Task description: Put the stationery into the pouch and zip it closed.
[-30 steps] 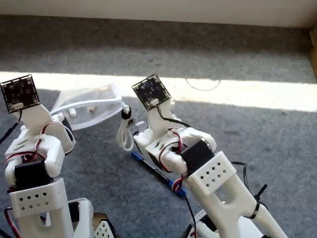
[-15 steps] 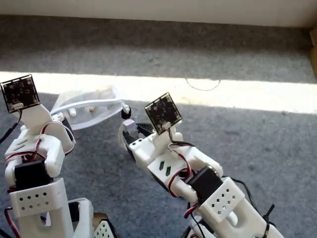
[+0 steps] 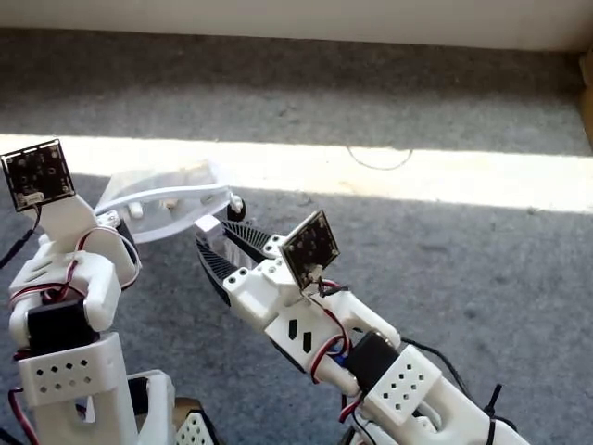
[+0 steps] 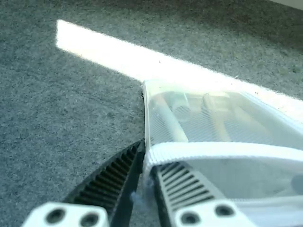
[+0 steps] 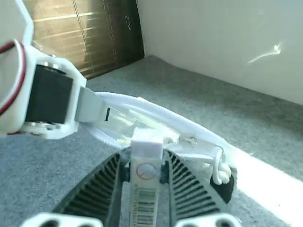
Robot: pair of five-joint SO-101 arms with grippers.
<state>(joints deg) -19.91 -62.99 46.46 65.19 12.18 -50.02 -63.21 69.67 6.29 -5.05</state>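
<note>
The see-through mesh pouch (image 3: 171,199) hangs off the carpet, mouth open, with my left gripper (image 4: 146,156) shut on the corner of its white rim. Pens show through the mesh (image 4: 213,118). My right gripper (image 3: 211,234) sits just beside the pouch, shut on a flat white stationery piece with a barcode label (image 5: 145,184). In the right wrist view that piece points at the pouch mouth (image 5: 156,118). The zip's white cord and black toggle (image 5: 222,176) dangle at the pouch's end.
Grey carpet (image 3: 445,241) covers the floor, crossed by a bright sunlit band (image 3: 445,176). A thin loose thread (image 3: 378,159) lies in that band. A wall and a dark blind (image 5: 80,33) stand behind the pouch in the right wrist view.
My right arm has swung left and risen, bringing the white piece up to the pouch mouth. The blue pen seen on the carpet is now covered by that arm. The left arm held still.
</note>
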